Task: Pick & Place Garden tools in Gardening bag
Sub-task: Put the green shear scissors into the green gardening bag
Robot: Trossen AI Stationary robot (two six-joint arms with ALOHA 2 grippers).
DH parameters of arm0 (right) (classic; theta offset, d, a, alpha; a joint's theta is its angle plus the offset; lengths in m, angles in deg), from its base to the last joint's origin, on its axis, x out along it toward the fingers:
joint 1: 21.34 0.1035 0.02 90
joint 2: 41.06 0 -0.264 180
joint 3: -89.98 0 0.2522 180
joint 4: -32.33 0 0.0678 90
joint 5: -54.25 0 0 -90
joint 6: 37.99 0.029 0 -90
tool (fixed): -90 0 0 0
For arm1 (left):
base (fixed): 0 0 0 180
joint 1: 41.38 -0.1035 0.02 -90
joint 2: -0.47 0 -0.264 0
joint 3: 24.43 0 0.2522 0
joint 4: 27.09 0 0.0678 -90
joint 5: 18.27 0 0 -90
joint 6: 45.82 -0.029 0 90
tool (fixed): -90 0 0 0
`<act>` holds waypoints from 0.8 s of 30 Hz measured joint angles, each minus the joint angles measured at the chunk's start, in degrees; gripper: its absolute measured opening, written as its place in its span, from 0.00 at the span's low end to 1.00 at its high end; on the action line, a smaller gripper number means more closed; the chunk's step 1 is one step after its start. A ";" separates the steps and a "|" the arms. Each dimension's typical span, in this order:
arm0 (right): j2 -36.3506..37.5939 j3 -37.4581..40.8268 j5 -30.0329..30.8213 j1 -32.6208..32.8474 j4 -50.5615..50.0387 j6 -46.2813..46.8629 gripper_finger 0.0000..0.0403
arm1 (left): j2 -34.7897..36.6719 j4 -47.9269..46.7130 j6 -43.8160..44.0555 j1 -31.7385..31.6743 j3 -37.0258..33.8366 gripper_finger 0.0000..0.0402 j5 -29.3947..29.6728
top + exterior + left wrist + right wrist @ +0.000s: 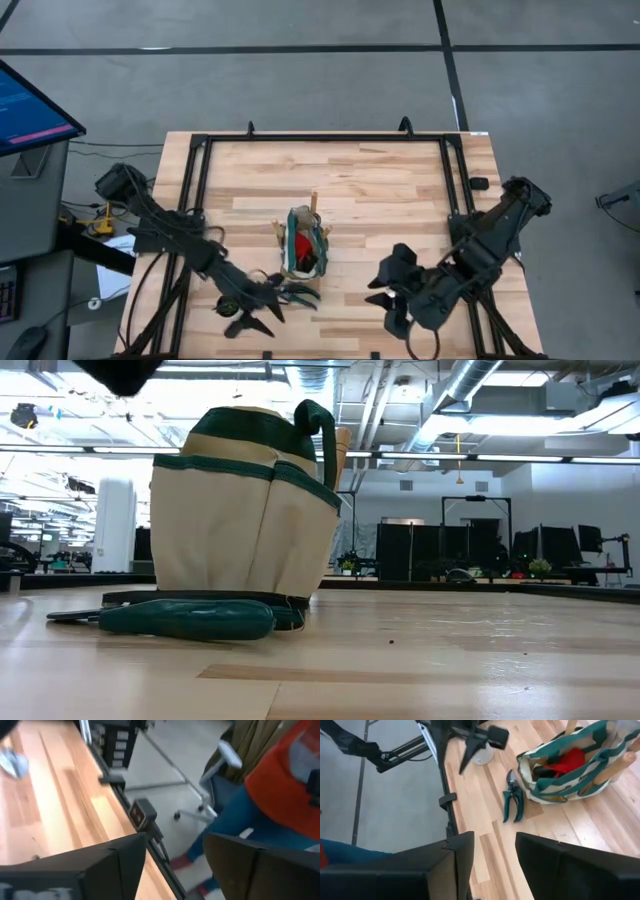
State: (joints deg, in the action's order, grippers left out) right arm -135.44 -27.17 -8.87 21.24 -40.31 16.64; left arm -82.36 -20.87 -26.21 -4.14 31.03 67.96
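Starting from the biggest thing, your wooden surface (390, 190) carries everything in play, with both dark arms reaching in from its near corners.

Beyond the surface edge, the left wrist view shows you a seated person (280, 780) in an orange top and blue trousers, well apart from either end effector.

The gardening bag (305, 250) stands upright about midway between your two end effectors, slightly farther out on the surface than both. It is cream fabric with green trim and a green handle.

Your left end effector (258, 312) hovers well above the surface with its fingers spread apart and nothing between them. The bag is just beyond it and a little to its right.

Your right end effector (385, 295) also stands apart and empty. It is on the other side of the bag, clearly farther from it than the left one.

The green-handled pruning shears (513, 800) lie flat on the surface against the foot of the bag. They are below and near the left end effector's fingertips but not gripped, and they point away from the right end effector.

Light wooden tool handles (615, 767) stick up out of the bag's open top.

A red item (567, 760) sits inside the bag between those handles.
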 joint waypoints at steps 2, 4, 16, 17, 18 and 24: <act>0.00 0.00 0.30 0.84 -0.27 0.88 0.34 | -3.70 -0.60 1.07 -0.65 2.46 0.48 -1.69; 0.00 0.00 0.34 1.47 -0.73 1.29 0.33 | -6.80 -0.69 1.64 -1.26 4.28 0.49 -1.16; 0.00 0.00 0.24 4.18 -1.16 0.73 0.33 | -16.31 -1.16 1.59 -7.26 6.64 0.43 9.03; 0.00 0.00 0.23 4.50 -1.40 0.56 0.33 | -16.44 -1.47 1.02 -7.78 6.64 0.44 9.97; 0.00 0.00 0.23 4.85 -1.63 0.51 0.33 | -16.44 -2.08 0.29 -8.35 6.64 0.44 10.91; 0.00 0.00 0.27 6.41 -3.67 0.50 0.33 | -15.78 -2.44 0.14 -11.94 6.62 0.46 10.96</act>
State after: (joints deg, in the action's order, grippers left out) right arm -135.45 -27.17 -8.60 27.66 -43.98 17.14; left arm -98.13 -23.31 -26.07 -16.08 37.65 78.93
